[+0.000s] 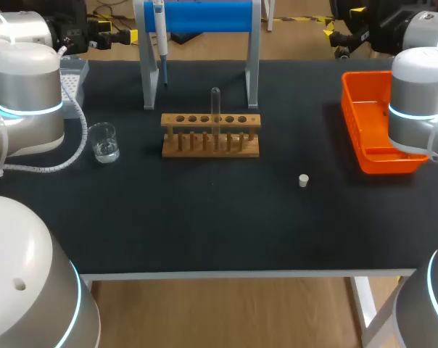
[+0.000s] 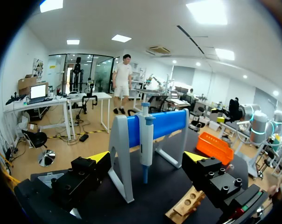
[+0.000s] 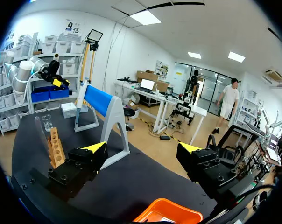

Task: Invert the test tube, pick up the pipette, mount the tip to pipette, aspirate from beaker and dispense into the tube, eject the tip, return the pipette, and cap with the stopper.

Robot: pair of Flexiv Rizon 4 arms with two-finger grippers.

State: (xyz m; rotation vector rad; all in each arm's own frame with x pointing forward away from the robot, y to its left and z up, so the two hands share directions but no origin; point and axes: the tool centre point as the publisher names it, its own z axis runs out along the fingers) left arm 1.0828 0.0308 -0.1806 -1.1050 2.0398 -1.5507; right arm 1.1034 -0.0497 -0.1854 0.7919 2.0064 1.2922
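Test tube standing in rack; stopper shows in head view only; left claw, right claw spread apart.

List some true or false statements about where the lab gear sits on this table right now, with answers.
1. The pipette hangs on the blue stand. True.
2. The stopper caps the test tube. False: it lies on the table, apart from the wooden rack.
3. The beaker stands apart from the wooden rack, on the robot's left side. True.
4. The left gripper holds the pipette. False: it is open and empty.
5. The test tube lies flat on the table. False: it stands upright in the wooden rack.
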